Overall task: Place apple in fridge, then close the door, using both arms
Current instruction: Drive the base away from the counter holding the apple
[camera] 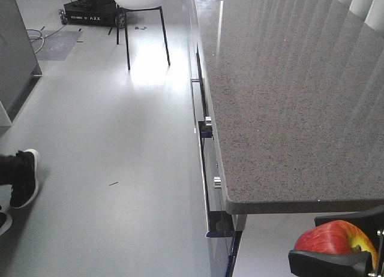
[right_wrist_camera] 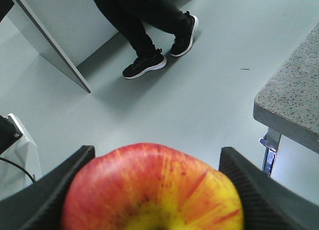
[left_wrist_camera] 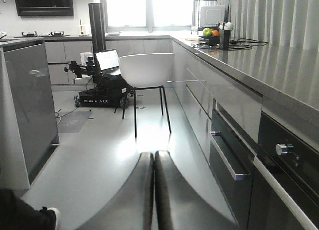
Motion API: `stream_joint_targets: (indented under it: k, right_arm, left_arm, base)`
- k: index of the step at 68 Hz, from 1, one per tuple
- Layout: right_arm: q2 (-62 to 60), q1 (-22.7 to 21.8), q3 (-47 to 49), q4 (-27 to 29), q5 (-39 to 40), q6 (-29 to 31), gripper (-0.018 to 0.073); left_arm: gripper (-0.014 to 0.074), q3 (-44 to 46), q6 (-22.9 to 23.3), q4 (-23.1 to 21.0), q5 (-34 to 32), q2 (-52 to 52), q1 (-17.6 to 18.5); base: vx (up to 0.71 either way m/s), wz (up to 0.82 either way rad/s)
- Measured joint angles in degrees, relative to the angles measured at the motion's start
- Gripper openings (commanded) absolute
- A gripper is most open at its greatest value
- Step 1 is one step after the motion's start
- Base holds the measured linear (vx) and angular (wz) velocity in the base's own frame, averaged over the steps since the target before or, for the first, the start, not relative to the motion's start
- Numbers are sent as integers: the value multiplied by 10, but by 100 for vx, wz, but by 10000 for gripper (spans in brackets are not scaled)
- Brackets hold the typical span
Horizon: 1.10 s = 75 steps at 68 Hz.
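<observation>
Right wrist-mounted view: the black, textured fingers (right_wrist_camera: pixel 45 195) of the right hand (right_wrist_camera: pixel 152 190) pinch the apple (right_wrist_camera: pixel 149 185) from both sides, holding it in the air above the pale grey floor (right_wrist_camera: pixel 199 100). The apple's skin is glossy red, streaked with orange, and fades to yellow-green around the dark-flecked stem dimple that faces the camera. Behind it, a person's black trainers (right_wrist_camera: pixel 159 48) with white soles stand on the floor. At right juts the rounded corner of a speckled grey stone worktop (right_wrist_camera: pixel 294 105).

In the exterior front-facing view the apple shows at bottom right, near the worktop's front edge and not touching it.

Left wrist-mounted view: the left hand (left_wrist_camera: pixel 153 190), smooth and dark, has its two fingers pressed together with nothing between them, pointing out over the floor. Beyond it stands a chair (left_wrist_camera: pixel 147 73) with a white moulded shell on thin black legs. To the right runs a line of glossy grey drawer fronts (left_wrist_camera: pixel 229 120) with metal bar handles, under the long worktop.
</observation>
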<state>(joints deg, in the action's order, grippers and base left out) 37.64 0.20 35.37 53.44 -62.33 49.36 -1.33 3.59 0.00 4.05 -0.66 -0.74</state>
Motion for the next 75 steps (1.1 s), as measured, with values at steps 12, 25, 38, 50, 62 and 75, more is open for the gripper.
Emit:
stream_joint_targets:
  k: [12,25,38,50,62,75]
  right_arm:
    - [0,0,0,0,0,0,207]
    - [0,0,0,0,0,0,207]
    - [0,0,0,0,0,0,207]
    - [0,0,0,0,0,0,207]
    - [0,0,0,0,0,0,207]
    - [0,0,0,0,0,0,207]
  left_arm:
    - [-6,0,0,0,0,0,0]
    - [-6,0,0,0,0,0,0]
    - [-6,0,0,0,0,0,0]
    - [-6,0,0,0,0,0,0]
    - [-6,0,0,0,0,0,0]
    - [-6,0,0,0,0,0,0]
  base:
    - [0,0]
    - [0,0]
    - [0,2]
    - [-1,9]
    - [-1,16]
    - [1,27]
